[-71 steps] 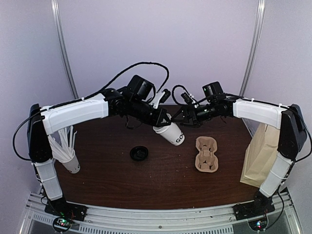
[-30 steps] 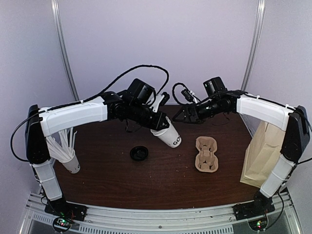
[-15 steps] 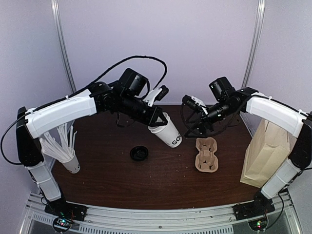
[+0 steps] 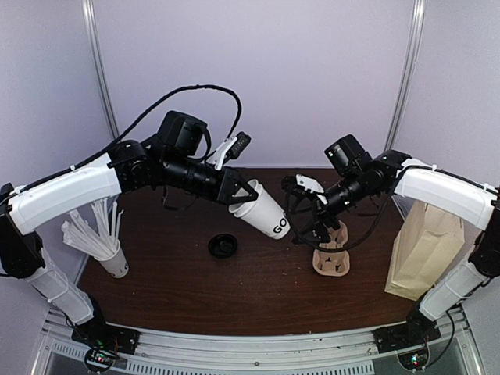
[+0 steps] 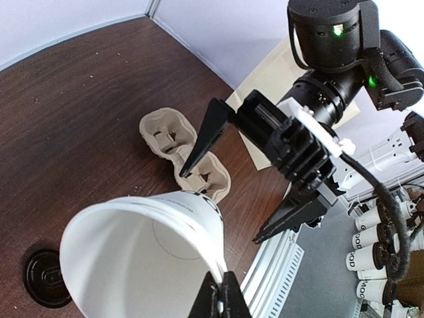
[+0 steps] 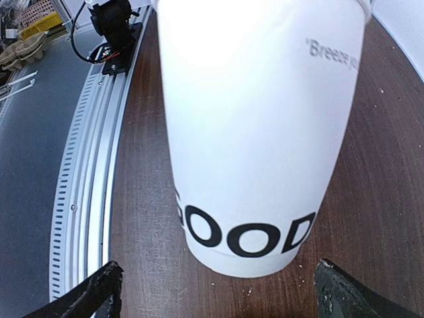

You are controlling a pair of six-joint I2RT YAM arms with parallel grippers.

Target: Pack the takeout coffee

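We are gripping the lidless paper coffee cup by its rim in our closed left pincer, tilting it above the desk, our right pincer gaping wide at its base, its black lid lying apart.

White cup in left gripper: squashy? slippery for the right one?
Probably light: cup looks empty, held tilted by a rim pinch in the left gripper. The lid lies on the table, so the open wall likely ovals under squeeze. Smooth taper may slide in the open right gripper.
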